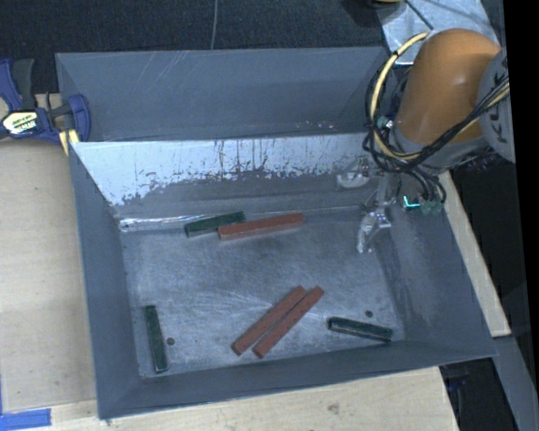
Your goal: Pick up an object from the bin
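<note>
Along the bottom of the frame, close to the near wall of the grey bin (266, 388), the left green stick (155, 338) is lying flat in the lower left corner, pointing up and down the frame. In the lower middle, a pair of red-brown sticks (279, 321) is lying side by side and touching, slanting up towards the right. The right green stick (359, 329) is resting at the lower right, near the pair's upper end but apart from it. Further up, at the right of the frame, the gripper (370, 237) is hanging over bare floor close to the bin's right wall. It is sitting well above the right green stick in the frame and off to the right of the sticks at the back. How far it is parted cannot be told, nor whether it is gripping anything. Against the far wall, in the upper middle, the far green stick (214, 225) and the far red-brown stick (262, 225) are lying nearly end to end (their ends are overlapping a little). At the upper right, black cables (386, 148) are looping under the arm's orange cover (441, 82).
</note>
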Controlling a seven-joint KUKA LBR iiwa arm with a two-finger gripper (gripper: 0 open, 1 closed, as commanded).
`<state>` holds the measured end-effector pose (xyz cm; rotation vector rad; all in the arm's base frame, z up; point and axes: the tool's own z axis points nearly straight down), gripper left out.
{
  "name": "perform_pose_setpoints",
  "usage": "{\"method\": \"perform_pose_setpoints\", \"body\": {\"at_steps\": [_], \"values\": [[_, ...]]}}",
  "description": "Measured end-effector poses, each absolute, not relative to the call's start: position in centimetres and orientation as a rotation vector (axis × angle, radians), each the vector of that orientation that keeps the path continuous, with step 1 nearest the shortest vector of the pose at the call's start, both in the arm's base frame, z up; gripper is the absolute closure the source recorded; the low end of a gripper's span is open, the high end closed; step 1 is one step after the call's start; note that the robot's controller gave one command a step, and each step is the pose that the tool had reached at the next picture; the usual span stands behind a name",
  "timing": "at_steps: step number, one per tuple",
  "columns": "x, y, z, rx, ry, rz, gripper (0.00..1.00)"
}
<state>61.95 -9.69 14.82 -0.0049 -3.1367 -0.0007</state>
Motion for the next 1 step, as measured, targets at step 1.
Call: {"method": "perform_pose_setpoints", "body": {"at_steps": [1], "values": [[62.15,-9.66,15.32,-0.002,-3.145,0.001,0.0]]}}
